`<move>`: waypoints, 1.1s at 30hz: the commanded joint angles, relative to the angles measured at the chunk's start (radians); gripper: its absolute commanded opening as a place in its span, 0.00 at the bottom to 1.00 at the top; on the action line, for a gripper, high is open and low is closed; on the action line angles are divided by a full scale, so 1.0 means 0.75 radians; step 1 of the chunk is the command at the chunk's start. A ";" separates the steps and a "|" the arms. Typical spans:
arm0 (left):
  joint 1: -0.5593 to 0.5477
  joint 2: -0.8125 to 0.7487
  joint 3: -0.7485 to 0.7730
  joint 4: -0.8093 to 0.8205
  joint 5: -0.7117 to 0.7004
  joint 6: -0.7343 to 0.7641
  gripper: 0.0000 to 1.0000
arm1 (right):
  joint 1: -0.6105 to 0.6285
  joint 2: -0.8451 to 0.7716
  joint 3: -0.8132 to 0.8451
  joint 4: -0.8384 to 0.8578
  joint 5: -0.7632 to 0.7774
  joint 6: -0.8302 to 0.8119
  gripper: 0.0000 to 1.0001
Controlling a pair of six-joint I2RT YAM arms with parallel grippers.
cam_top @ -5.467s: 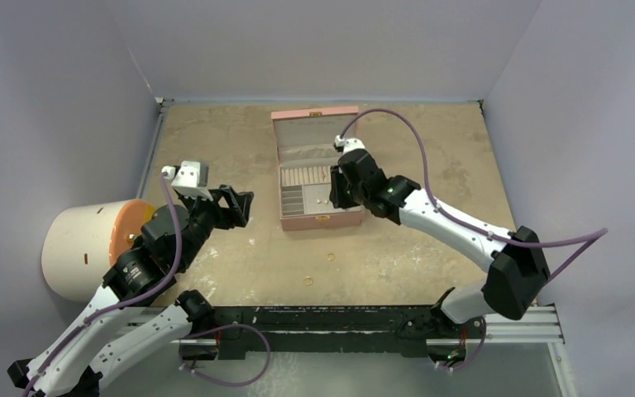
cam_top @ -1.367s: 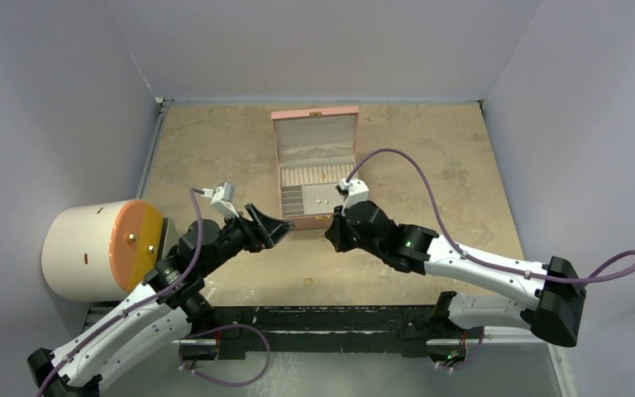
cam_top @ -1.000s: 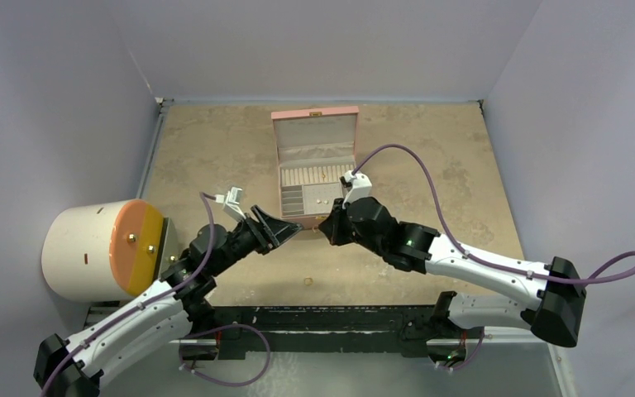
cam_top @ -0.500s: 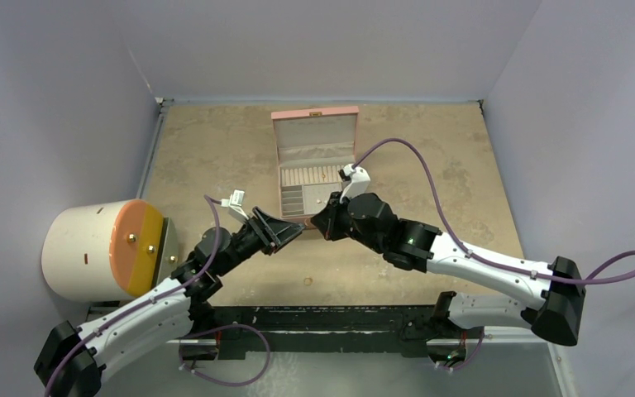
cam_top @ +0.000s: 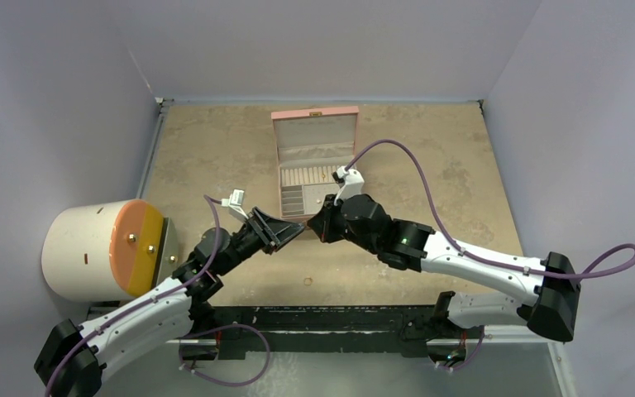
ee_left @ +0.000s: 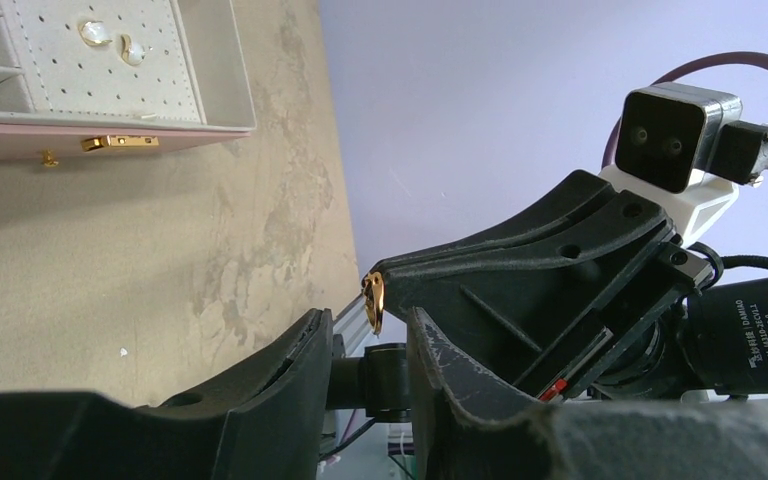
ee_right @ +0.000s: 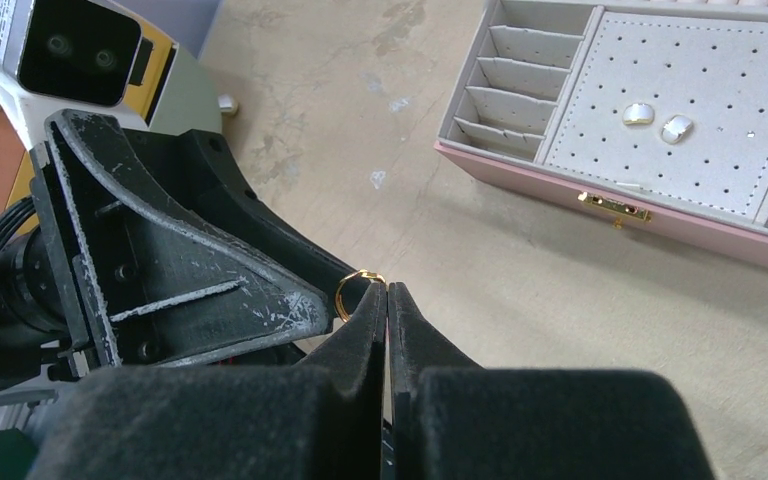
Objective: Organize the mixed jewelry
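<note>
Tan, mottled desk [cam_top: 215, 149] boxed in by plain lavender walls [cam_top: 322, 41]. An open pink box [cam_top: 314, 124] sits at 12 o'clock, a white drum with an orange face [cam_top: 91, 248] just off the desk edge at 8 o'clock. The two arms meet above the desk centre, just on the 6 o'clock side of the box. The right gripper [ee_right: 387, 290] has its fingers pressed together and pinches a gold ring [ee_right: 357, 290] by the rim at the very tips, most of the loop standing free. The left gripper [ee_left: 365, 318] is partly spread, one finger either side of the ring, neither visibly touching it. This reads as a hand-over. To do it well, the left fingers should close on the free part of the loop, clear of the right tips, and the right should let go only once that pinch looks firm. The ring is thin and could twist out or drop. A loose ring [cam_top: 307, 281] lies on the desk at 6 o'clock, near the arm bases. Two pearly studs [ee_right: 638, 114] sit on the box's perforated pad. The divider slots at 9 o'clock of the pad look empty.
</note>
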State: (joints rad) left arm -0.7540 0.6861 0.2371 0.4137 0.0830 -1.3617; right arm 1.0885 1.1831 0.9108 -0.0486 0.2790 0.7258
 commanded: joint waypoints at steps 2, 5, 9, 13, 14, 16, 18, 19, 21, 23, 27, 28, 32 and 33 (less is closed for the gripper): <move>-0.002 0.005 0.001 0.103 0.018 -0.014 0.29 | 0.013 -0.002 0.072 0.038 0.020 0.002 0.00; -0.002 0.007 0.002 0.110 0.017 -0.014 0.25 | 0.019 0.001 0.071 0.038 0.020 0.003 0.00; -0.001 0.007 0.001 0.111 0.020 -0.015 0.17 | 0.023 0.001 0.068 0.040 0.023 0.007 0.00; -0.003 0.008 0.003 0.113 0.022 -0.014 0.07 | 0.027 0.000 0.068 0.042 0.029 0.007 0.00; -0.002 0.009 0.001 0.113 0.022 -0.015 0.03 | 0.029 0.001 0.069 0.041 0.030 0.006 0.00; -0.002 0.012 0.003 0.115 0.022 -0.014 0.00 | 0.029 0.000 0.066 0.042 0.028 0.005 0.00; -0.003 0.015 0.003 0.119 0.024 -0.014 0.00 | 0.029 -0.002 0.064 0.046 0.019 0.004 0.00; -0.001 0.018 0.003 0.122 0.027 -0.015 0.00 | 0.029 -0.004 0.063 0.047 0.013 0.003 0.00; -0.002 0.018 0.005 0.125 0.031 -0.014 0.00 | 0.031 -0.012 0.058 0.047 0.001 -0.002 0.00; -0.002 0.013 0.006 0.126 0.036 -0.009 0.00 | 0.030 -0.032 0.047 0.044 -0.006 -0.004 0.00; -0.002 -0.009 0.025 0.096 0.054 0.032 0.00 | 0.029 -0.099 0.009 0.024 -0.041 -0.015 0.13; -0.003 -0.015 0.032 0.085 0.060 0.046 0.00 | 0.029 -0.117 0.003 0.001 -0.078 -0.025 0.16; -0.003 -0.033 0.075 0.036 0.103 0.116 0.00 | 0.028 -0.212 -0.005 -0.063 -0.080 -0.114 0.27; -0.003 -0.034 0.087 0.022 0.119 0.148 0.00 | 0.026 -0.233 -0.005 -0.076 -0.084 -0.134 0.29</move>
State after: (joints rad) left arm -0.7540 0.6785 0.2390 0.4252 0.1219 -1.3376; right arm 1.1053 1.0855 0.9073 -0.0834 0.2371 0.6937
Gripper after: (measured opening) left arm 0.011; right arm 0.259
